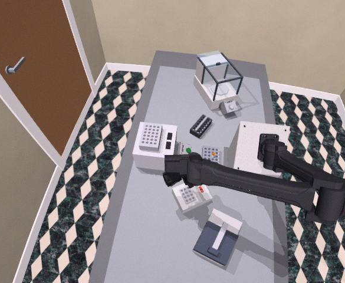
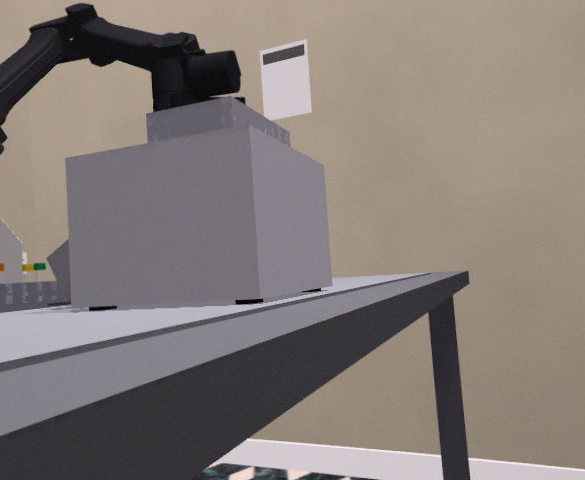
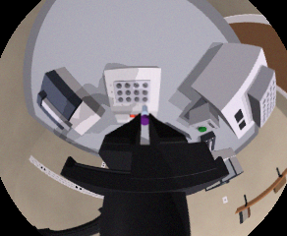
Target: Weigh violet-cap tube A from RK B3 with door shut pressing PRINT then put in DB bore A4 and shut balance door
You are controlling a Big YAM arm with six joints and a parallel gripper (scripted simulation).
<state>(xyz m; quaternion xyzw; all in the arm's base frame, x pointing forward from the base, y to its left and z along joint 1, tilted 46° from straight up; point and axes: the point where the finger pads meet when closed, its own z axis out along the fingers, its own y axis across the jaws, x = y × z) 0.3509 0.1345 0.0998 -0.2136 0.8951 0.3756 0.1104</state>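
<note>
Top view (high, facing down)

Looks like matt black plastic or coated metal on the arm (image 1: 242, 181) (image 2: 127, 43). Seems clear and smooth, like glass, in the box's top pane (image 1: 212, 59). Looks like grey metal, faintly shiny, on the door handle (image 1: 19, 64), and like smooth brown wood on the door (image 1: 38, 97) (image 3: 286, 44). Reads as veined stone across the floor (image 1: 62, 174) (image 2: 282, 471), flat paper on the wall sheet (image 2: 286, 85), matt, finely grained paint on the wall (image 1: 196, 24) (image 2: 437, 155) (image 3: 6, 123).
</note>
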